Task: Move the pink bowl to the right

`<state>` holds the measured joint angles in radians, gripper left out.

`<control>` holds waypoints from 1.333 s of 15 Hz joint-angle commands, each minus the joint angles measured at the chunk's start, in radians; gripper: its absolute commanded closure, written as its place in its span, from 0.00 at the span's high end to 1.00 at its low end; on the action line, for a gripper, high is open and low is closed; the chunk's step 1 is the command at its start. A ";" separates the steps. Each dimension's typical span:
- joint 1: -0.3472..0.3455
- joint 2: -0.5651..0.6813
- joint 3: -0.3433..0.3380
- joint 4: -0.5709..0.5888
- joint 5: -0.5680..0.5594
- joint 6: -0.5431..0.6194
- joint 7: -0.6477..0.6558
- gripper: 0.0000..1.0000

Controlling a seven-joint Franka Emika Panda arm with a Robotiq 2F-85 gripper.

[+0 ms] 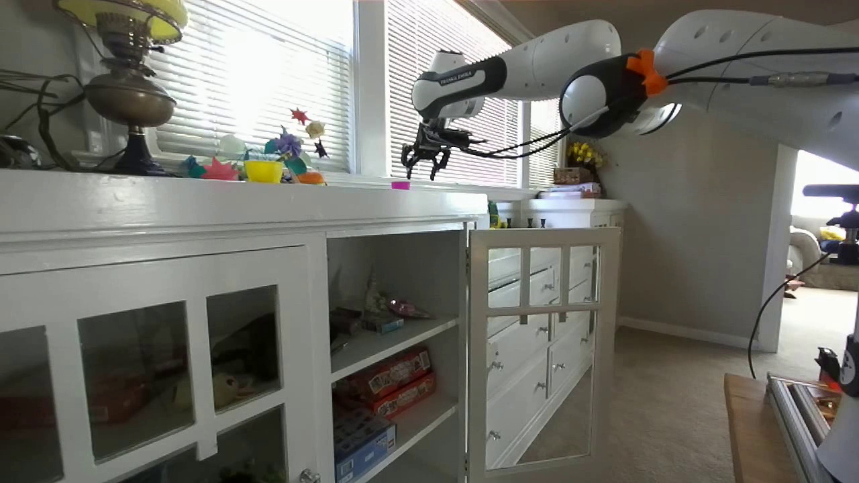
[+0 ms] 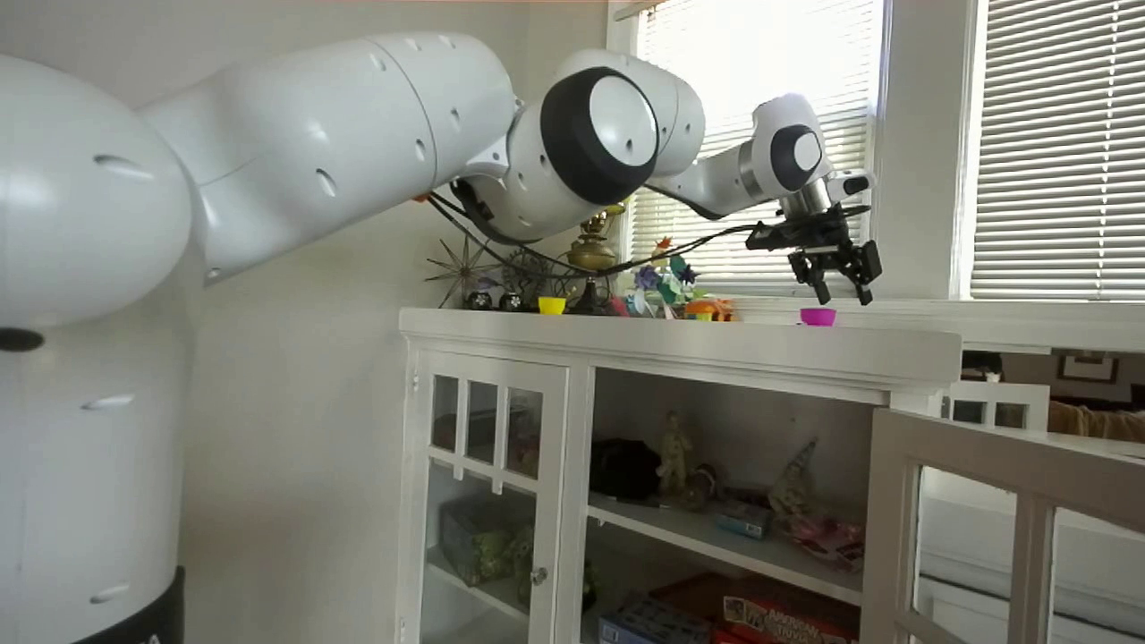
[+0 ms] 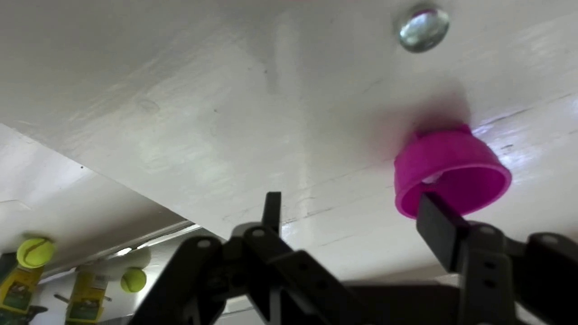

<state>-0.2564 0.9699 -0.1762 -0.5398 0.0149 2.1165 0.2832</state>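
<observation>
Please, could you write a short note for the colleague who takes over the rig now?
Gripper: open, holding nothing, above the cabinet top.
Pink bowl: standing upright on that top, not between the fingers; in the wrist view one finger overlaps its rim, contact unclear.
Done: gripper near the bowl, no grasp; whether the bowl stands at its goal, these pictures cannot tell.
To do: if not, probably centre the fingers over the bowl, grasp it, move it right, release.
</observation>
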 commanded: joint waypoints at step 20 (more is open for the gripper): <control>-0.038 0.086 0.092 0.109 0.019 0.063 -0.005 0.73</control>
<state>-0.2839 1.0398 -0.0977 -0.4560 0.0149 2.1778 0.2831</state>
